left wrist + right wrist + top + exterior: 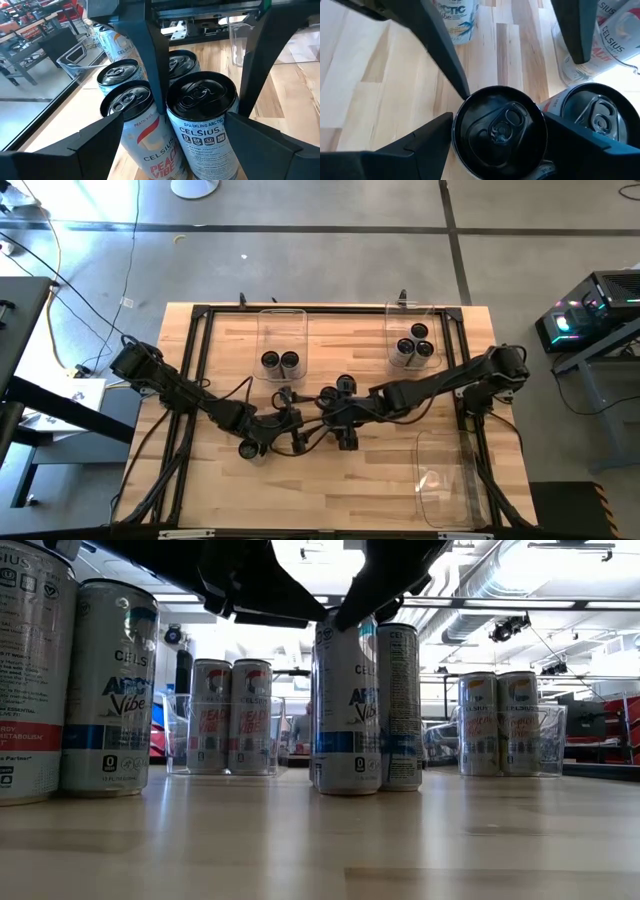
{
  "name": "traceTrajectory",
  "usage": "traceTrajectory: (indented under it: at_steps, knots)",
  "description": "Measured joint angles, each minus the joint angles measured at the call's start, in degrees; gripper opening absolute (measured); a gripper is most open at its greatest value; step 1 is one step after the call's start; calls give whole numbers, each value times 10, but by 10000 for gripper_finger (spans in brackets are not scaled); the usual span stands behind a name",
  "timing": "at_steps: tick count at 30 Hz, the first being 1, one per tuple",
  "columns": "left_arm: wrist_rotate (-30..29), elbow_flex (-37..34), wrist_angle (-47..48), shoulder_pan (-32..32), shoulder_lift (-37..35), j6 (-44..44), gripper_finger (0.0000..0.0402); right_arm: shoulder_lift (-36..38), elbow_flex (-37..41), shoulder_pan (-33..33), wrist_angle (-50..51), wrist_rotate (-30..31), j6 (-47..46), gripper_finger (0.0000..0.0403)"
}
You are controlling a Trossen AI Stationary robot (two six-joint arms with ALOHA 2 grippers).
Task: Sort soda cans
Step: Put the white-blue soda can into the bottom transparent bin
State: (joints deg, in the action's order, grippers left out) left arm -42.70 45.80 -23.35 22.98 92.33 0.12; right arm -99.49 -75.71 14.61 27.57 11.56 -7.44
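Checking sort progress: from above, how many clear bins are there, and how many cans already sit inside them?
Clear bins: 3
Cans in bins: 5
Total: 8

**Camera placement: four views, one counter**

High view: overhead, facing straight down, far enough to take in the whole counter (330, 480) and both arms.

Low view: at counter-top height, facing level across the surface into the room; nearest soda cans (350, 705) stand close to the lens.

Left wrist view: very near, looking obliquely down on can tops between its own end effector (200, 145) fingers.

Right wrist view: closer, almost vertical over one can top, inside its end effector (497, 135).

All four share the central can cluster.
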Motion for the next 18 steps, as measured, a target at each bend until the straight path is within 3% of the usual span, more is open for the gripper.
traceTrajectory:
  at_steps: [7,12,18]
  knots:
    - [-2,0,0,0,0,-3,339,-23,-1,10,-9,40,-4,286]
    - [-5,0,-1,0,0,-8,339,-21,-1,16,-7,49,-24,256]
    - [-60,0,-4,25,-23,-21,339,-22,-17,27,6,70,-56,246]
